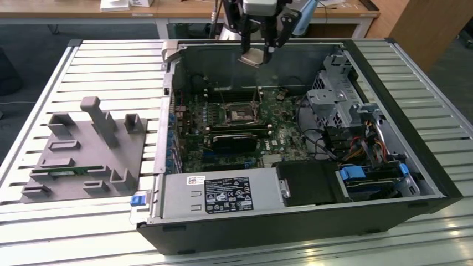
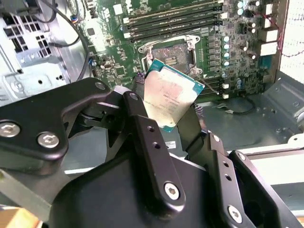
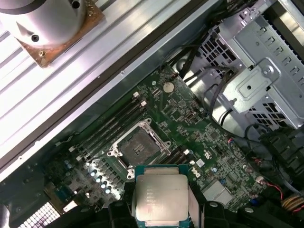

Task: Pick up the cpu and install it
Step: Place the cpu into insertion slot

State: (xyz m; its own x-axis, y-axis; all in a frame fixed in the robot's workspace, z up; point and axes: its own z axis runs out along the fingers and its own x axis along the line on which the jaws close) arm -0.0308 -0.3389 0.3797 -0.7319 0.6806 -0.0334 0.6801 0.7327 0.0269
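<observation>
Holding cpu [image 2: 168, 97] pinched by two opposite edges in gripper [image 2: 165, 109], with fingers [image 2: 142, 123] closed onto it, tilted and well above bare socket [image 2: 168, 52]. Probably best done by levelling it flat, squaring its corners to socket, then lowering straight down with no sideways slide across contacts, gently, given narrow grip.

The cpu [image 1: 251, 57], a small flat square chip with a shiny silver top, hangs tilted in the air at the far middle of the scene, pinched on two opposite edges by the gripper [image 2: 166, 107].
</observation>
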